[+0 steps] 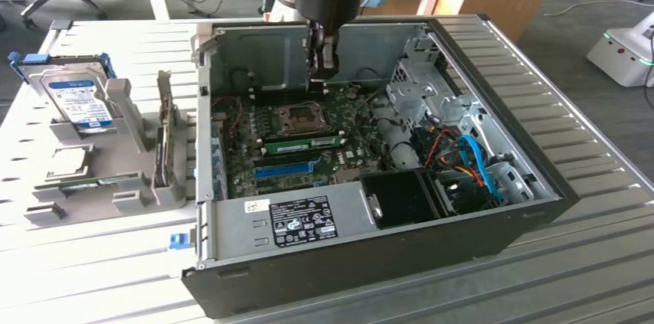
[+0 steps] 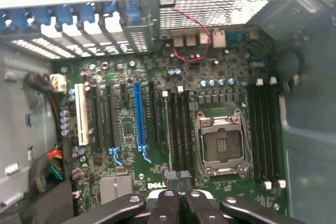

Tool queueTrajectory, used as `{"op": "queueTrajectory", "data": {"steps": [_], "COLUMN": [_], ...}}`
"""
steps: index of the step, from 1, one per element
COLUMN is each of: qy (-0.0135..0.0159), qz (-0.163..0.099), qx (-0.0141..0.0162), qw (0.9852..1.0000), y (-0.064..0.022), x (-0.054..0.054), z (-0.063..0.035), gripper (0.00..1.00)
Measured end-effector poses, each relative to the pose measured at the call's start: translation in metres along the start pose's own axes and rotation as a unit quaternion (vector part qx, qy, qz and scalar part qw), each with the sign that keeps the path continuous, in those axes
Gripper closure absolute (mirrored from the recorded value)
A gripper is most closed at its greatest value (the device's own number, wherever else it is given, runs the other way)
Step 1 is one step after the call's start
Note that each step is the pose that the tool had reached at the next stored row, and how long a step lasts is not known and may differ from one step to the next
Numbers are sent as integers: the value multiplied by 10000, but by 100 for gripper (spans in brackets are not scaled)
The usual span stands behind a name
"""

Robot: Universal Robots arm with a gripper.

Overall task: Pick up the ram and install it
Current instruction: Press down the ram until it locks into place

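From the exterior view, I am hanging my black gripper [image 1: 322, 71] down inside the open grey metal computer case [image 1: 531, 186], well above the middle of the green motherboard [image 1: 296, 136]. My fingers are pressed together with nothing between them. The ram, a long thin green circuit-board stick [image 1: 306, 141], is sitting in a slot just beside the square silver processor socket [image 1: 303, 116], on the socket's near side, with a bright-blue plastic slot [image 1: 282, 168] lying nearer the camera. At the exterior view's left, a grey plastic holder [image 1: 122, 186] is standing on the slatted table [image 1: 82, 278], carrying a blue-labelled hard drive [image 1: 80, 100].

From the wrist view, I am looking down past my closed gripper [image 2: 178, 182] onto the motherboard [image 2: 126, 129]. My fingertips are hovering over the row of black memory slots [image 2: 178, 124] beside the processor socket [image 2: 220, 142], with the long blue slot [image 2: 139, 121] further off. I cannot make out the ram stick here.
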State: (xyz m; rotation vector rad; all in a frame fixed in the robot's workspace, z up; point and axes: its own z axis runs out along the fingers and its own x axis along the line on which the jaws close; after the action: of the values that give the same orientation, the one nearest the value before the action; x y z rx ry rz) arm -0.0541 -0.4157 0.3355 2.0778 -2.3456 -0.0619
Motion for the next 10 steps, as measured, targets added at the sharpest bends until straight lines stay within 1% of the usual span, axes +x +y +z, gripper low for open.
{"op": "queueTrajectory", "data": {"steps": [3,5,8,10], "qy": [-9,-15,-25,-31], "qz": [272,452,726,906], "qx": [6,10,15,19], "qw": [9996,9990,9974,9959], "y": [0,0,0,0], "x": [0,0,0,0], "z": [2,4,5,6], "gripper": [89,89,89,89]}}
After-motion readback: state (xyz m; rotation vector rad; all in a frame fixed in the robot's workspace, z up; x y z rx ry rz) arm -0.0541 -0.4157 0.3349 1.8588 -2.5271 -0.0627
